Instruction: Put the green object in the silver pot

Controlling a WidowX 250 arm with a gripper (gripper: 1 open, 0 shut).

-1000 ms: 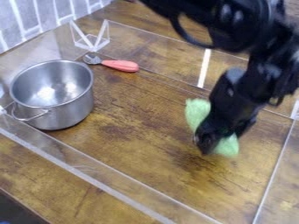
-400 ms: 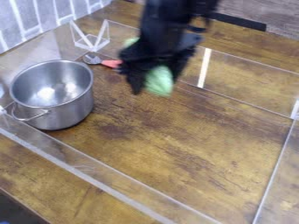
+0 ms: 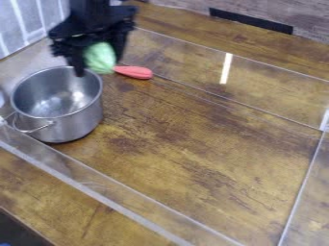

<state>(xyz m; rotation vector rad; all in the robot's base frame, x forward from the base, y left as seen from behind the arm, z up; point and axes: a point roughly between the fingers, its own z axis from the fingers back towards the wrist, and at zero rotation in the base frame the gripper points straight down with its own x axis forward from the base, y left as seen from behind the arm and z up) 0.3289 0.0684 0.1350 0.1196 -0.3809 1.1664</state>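
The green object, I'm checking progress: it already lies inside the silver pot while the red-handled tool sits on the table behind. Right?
Not quite. The camera view shows the green object held in the gripper, above the silver pot's far rim. The red-handled tool is as stated.

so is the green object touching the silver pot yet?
Apart. The camera view shows the green object clamped in the hand, held in the air above the far rim of the silver pot.
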